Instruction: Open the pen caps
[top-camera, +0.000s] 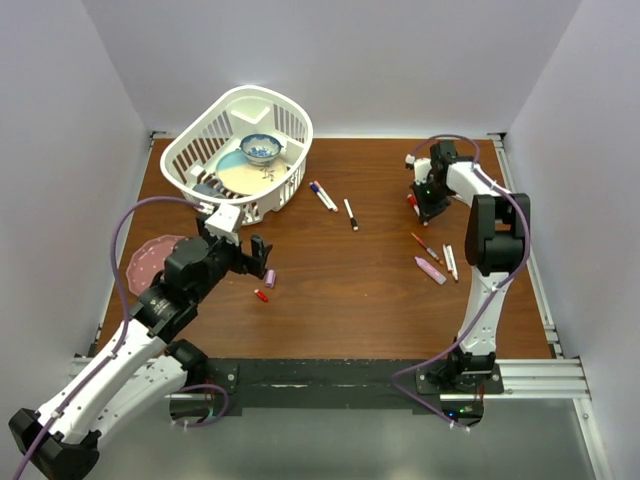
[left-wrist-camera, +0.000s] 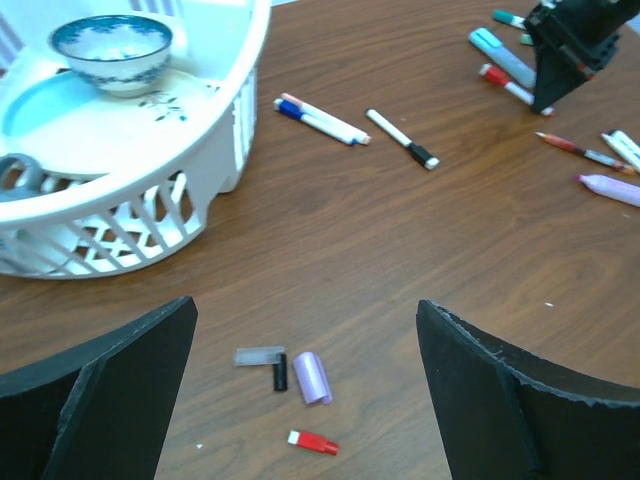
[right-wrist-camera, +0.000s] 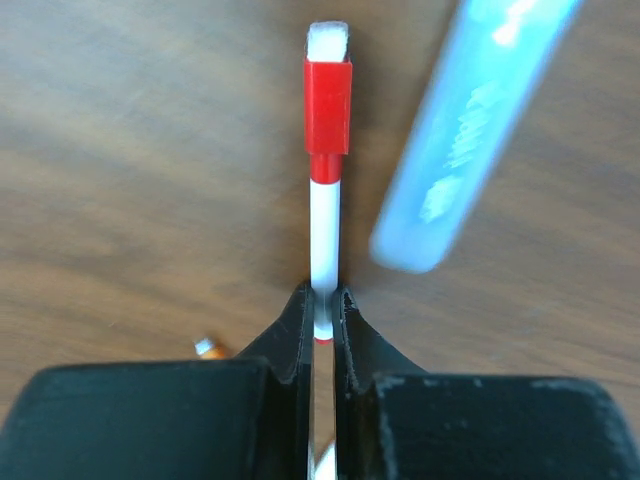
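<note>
Up at the far left of the table we see a white slatted basket (top-camera: 290, 115). It holds a blue-patterned bowl (top-camera: 261, 149), a pale plate (top-camera: 232, 178) beneath the bowl, and a grey ring (left-wrist-camera: 14, 172) at the basket's near side. A pink plate (top-camera: 148, 258) lies on the wood beside the left arm.

The left arm stretches forward from its base and stays well up, close to the basket. The left gripper (top-camera: 243, 258) hangs with its fingers spread wide and grips nothing. On the wood between them we find a purple cap (left-wrist-camera: 311, 377), a loose red cap (left-wrist-camera: 313, 442) and a clear-and-black piece (left-wrist-camera: 262, 358) just beside the purple one.

The right arm rises tall, then folds down at the far right. There the right gripper (right-wrist-camera: 322, 300) is low at the table, its fingers pinched tight on the white barrel of a red-capped pen (right-wrist-camera: 323, 220). The pen's red cap (right-wrist-camera: 328, 110) sits on its far end, beyond the fingertips. A light-blue pen (right-wrist-camera: 470, 140), blurred, lies just beside it.

Nearer the right arm's base lie a pink pen (top-camera: 431, 270), a white pen (top-camera: 451, 262) and a thin red pen (top-camera: 425, 246). Mid-table we see a blue-ended pair (top-camera: 322, 195) lying side by side, and a black-ended pen (top-camera: 350, 214) near them.
</note>
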